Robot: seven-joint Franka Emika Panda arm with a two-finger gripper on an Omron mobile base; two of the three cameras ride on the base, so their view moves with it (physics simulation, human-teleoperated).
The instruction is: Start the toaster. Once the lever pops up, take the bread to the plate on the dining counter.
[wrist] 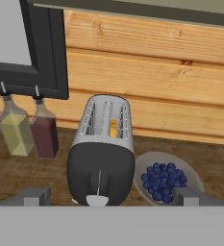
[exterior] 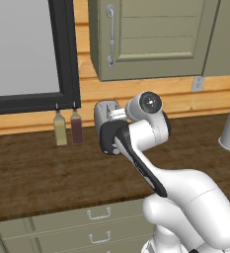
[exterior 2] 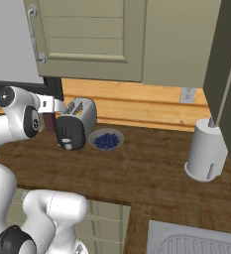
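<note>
Hand view: the toaster [wrist: 104, 153] stands on the wooden desk [wrist: 214, 163], its black end panel facing the camera, with the whitish lever [wrist: 97, 200] low on that panel. The bread [wrist: 113, 128] sits down in the toaster's right slot, only a golden edge showing. Right of the toaster, touching or just beside it, rests a grey bowl of blueberries [wrist: 168, 180]. Left of the toaster stand two small bottles [wrist: 29, 129]. The end effector [wrist: 111, 197] hangs released before the toaster, fingers spread wide apart, grasping nothing.
</note>
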